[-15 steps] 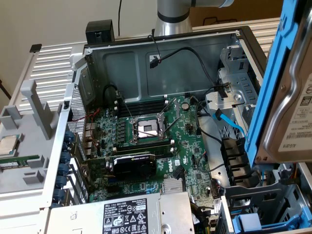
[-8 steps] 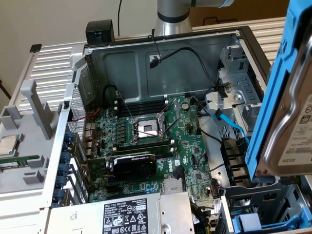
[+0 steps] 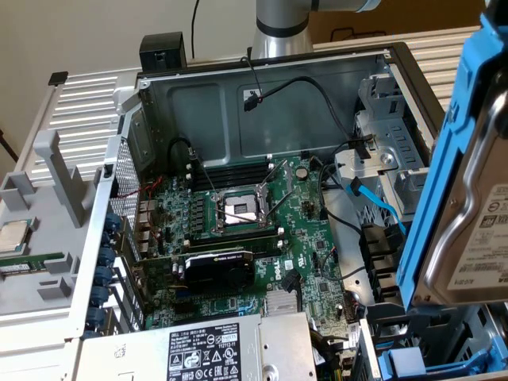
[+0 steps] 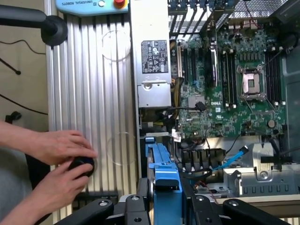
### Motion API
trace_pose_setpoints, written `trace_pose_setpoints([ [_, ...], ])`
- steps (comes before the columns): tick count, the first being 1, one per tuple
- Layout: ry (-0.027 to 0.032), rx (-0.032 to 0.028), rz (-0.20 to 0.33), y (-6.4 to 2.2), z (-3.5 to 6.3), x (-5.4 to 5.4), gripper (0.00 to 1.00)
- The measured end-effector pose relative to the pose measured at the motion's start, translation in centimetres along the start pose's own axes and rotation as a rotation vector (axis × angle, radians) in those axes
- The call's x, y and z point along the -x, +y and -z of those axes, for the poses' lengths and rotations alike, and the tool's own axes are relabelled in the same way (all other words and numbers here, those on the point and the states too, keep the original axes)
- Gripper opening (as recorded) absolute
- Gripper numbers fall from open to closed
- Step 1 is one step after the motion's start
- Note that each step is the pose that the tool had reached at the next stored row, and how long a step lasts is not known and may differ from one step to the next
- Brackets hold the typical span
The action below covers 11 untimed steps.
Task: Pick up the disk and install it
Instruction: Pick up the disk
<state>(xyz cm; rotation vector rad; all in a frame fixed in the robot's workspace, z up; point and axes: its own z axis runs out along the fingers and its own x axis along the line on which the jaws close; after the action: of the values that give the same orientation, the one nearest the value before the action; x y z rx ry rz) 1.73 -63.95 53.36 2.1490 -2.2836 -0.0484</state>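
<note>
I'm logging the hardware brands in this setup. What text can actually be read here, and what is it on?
"UNIVERSAL ROBOTS": on the light-blue pendant.
"DELL": on the motherboard.
power supply: its label print is too small to read.
the disk: its white label is too blurred to read.

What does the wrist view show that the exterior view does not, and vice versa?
Wrist view: a person's hands on a black knob; the black gripper clamped on a bright blue plastic carrier. Exterior view: a small square silver CPU chip; the white label on the flat silver-metal disk. Both: that carrier, the green motherboard, the grey power-supply box.
</note>
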Motion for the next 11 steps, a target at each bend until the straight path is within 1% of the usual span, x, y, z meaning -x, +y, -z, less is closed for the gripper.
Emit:
trace_pose_setpoints([
  [1,0.0001,0.0000,0.000,-0.01,-0.14,-0.01,0.36],
  [5,0.0000,0.0000,0.000,-0.01,-0.16,-0.02,0.36],
  [9,0.0002,-0.0013,0.000,-0.03,-0.44,-0.02,0.36],
  [11,0.0031,-0.0019,0.000,-0.03,-0.69,-0.03,0.36],
])
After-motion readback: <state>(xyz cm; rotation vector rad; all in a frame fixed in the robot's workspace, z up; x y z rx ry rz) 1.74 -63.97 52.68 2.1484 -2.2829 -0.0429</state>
